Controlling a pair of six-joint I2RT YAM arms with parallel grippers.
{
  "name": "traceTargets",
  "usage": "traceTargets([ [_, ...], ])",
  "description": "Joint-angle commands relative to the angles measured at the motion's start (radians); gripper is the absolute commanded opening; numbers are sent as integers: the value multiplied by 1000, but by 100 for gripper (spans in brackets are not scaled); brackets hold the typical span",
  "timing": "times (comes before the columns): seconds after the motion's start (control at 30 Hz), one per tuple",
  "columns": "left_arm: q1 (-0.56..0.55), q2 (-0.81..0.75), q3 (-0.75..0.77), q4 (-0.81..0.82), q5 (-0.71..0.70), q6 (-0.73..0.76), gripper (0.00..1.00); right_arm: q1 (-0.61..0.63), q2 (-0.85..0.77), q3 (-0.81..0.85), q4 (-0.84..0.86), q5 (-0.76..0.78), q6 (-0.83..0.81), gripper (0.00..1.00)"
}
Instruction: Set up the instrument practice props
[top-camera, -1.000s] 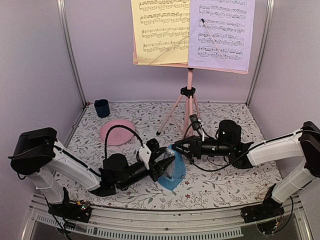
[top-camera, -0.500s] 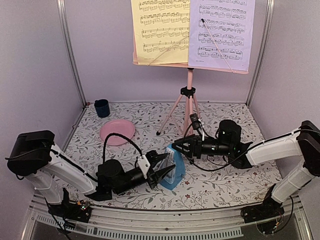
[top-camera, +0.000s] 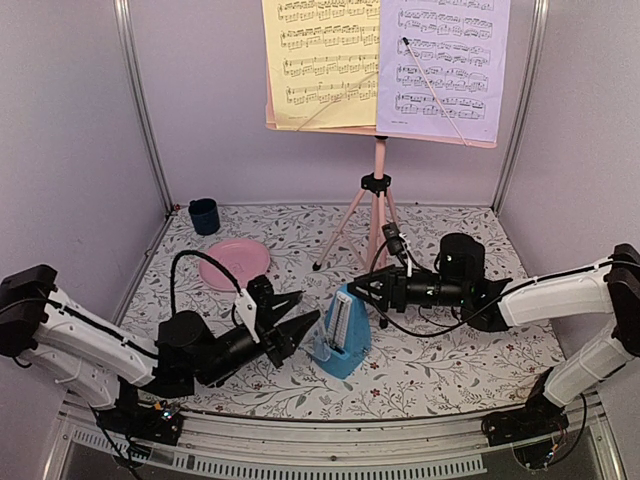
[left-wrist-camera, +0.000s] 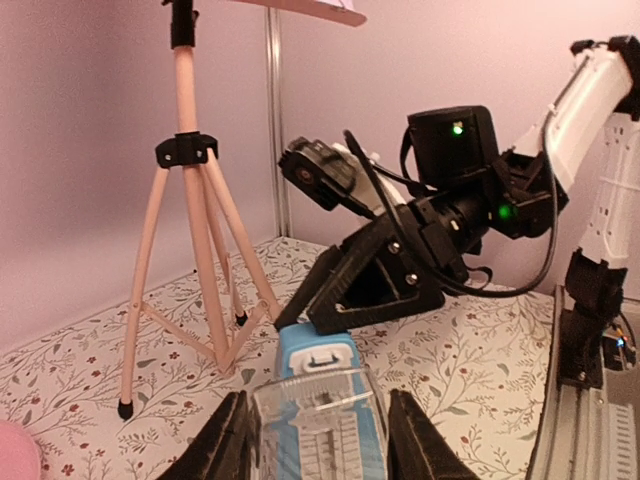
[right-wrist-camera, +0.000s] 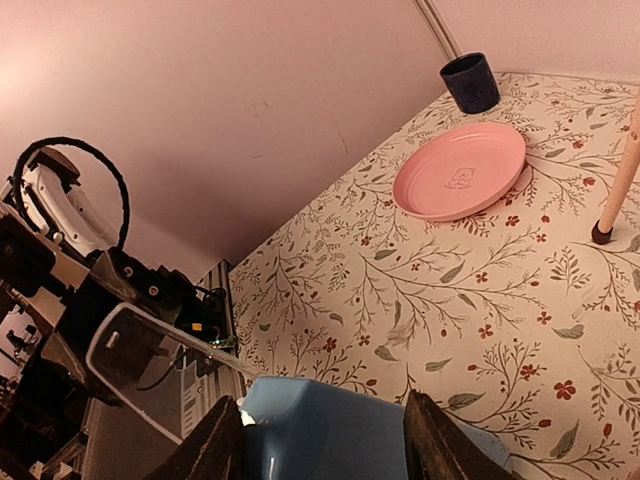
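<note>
While the stand (top-camera: 379, 170) bears its yellow sheet (top-camera: 320, 60) and lavender sheet (top-camera: 440, 60), the metronome (top-camera: 345, 345) stands mid-way on the surface (top-camera: 450, 370), its clear cover being drawn off by the left tool (top-camera: 308, 318), with the right tool (top-camera: 352, 293) straddling its peak, grip unclear, seemingly to steady it upright.

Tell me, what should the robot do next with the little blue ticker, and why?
Probably the left gripper should ease the clear cover fully away: it already tilts off the blue metronome, which stands upright with the right gripper steadying its top.
</note>
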Motion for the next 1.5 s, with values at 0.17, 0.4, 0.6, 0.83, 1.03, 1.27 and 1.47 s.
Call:
traceTargets([
  [0.17, 177, -241, 50, -614, -104, -353, 11, -26, 24, -30, -487, 116, -71, 56],
  [0.4, 348, -269, 178, -1059, -41, -512, 11, -16, 13, -1, -513, 123, -78, 58],
  [0.6, 481, -150, 281, -1221, 102, -549, 11, -14, 2, 10, -525, 124, -82, 58],
  [0.83, 540, 48, 379, -1253, 185, -518, 12, -9, -18, 27, -536, 124, -90, 60],
  [1.03, 570, 200, 461, -1252, 214, -485, 15, -9, -26, 51, -537, 115, -95, 63],
  [1.27, 588, 282, 526, -1248, 237, -453, 39, -9, -28, 103, -557, 104, -107, 68],
  [1.47, 590, 239, 526, -1226, 246, -439, 57, -8, -79, 142, -583, 96, -113, 79],
])
